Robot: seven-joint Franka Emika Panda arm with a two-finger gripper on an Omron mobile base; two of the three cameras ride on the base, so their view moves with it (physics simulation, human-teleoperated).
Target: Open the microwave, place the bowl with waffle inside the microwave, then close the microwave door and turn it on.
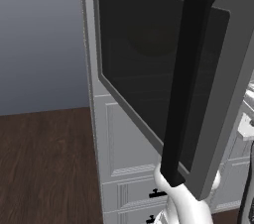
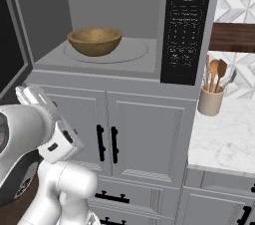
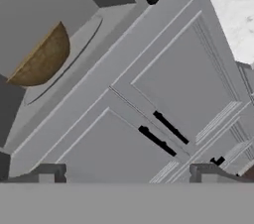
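Swung-open grey-framed dark-glass microwave door (image 1: 168, 69) fills the left base view, hiding the oven cavity behind it; its top and right side run off frame. Right base view: white marks on the black control panel (image 2: 185, 25) too small to read. Inside of the shallow tan-brown round bowl (image 2: 94, 40) can't be made out from this angle; no waffle discernible. Hand view: bowl's (image 3: 42, 59) left part is in front of a grey wall. Gripper (image 3: 126, 173) tips visible near bottom.
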